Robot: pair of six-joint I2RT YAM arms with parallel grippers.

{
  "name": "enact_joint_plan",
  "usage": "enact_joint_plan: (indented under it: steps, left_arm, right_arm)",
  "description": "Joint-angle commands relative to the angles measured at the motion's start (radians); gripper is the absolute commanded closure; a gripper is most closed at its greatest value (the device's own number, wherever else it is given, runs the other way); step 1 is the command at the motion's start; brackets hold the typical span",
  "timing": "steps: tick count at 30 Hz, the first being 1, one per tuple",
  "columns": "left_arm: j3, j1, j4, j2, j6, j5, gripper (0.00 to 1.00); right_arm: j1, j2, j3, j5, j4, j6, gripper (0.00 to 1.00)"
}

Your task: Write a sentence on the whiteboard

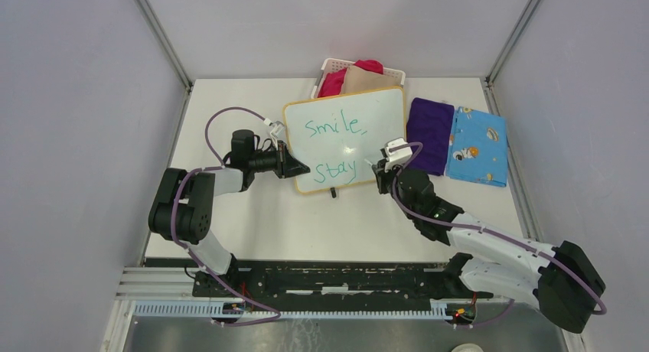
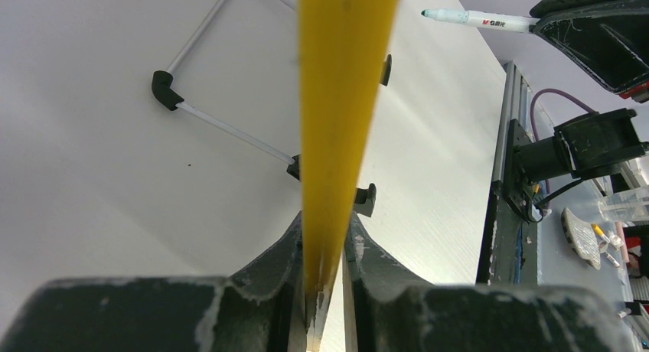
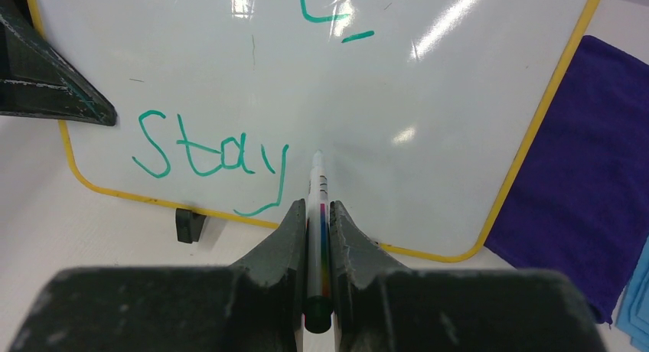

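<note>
Near the middle of the table (image 1: 306,229), propped up on small black feet: the whiteboard (image 1: 383,115), with a thin yellow frame all around. Written on it in green, the sentence (image 1: 333,126): "Smile," in the upper line, and only "Stay" in the lower line.

Gripped at the lower left edge by the left gripper (image 1: 300,167). In the left wrist view, closed narrow on the yellow rim, one finger on each face of the board.

Clamped between the fingers of the right gripper (image 1: 380,167): a marker (image 3: 316,185) with a white barrel, pointing at the board's face just right of "Stay". Contact of the tip with the board: not possible to tell.

Behind the board, at the far edge of the table and partly hidden by it: a white slotted basket (image 1: 331,63). Inside, a pink-red cloth (image 1: 334,84) at the left and at the far side, and a beige cloth (image 1: 360,80) in the middle, both heaped above the rim.

Outside the basket, lying flat just beside the board's right edge: a purple cloth (image 1: 428,130). Directly right of it, edge against edge: a blue cloth with small printed figures (image 1: 478,145).
</note>
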Motion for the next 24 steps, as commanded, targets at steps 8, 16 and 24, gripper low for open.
enact_joint_plan:
  steps: [8,16,24]
  left_arm:
    - [-0.008,-0.027,-0.142,0.043,0.070,-0.114,0.98]
    - [-0.008,-0.027,-0.142,0.044,0.069,-0.114,0.98]
    - [-0.008,-0.027,-0.142,0.042,0.069,-0.115,0.98]
  right_arm:
    - [0.005,0.060,0.091,0.014,0.010,0.007,1.00]
    - [0.003,0.082,0.106,0.071,0.042,0.009,1.00]
    - [0.001,0.125,0.137,0.094,0.059,-0.004,1.00]
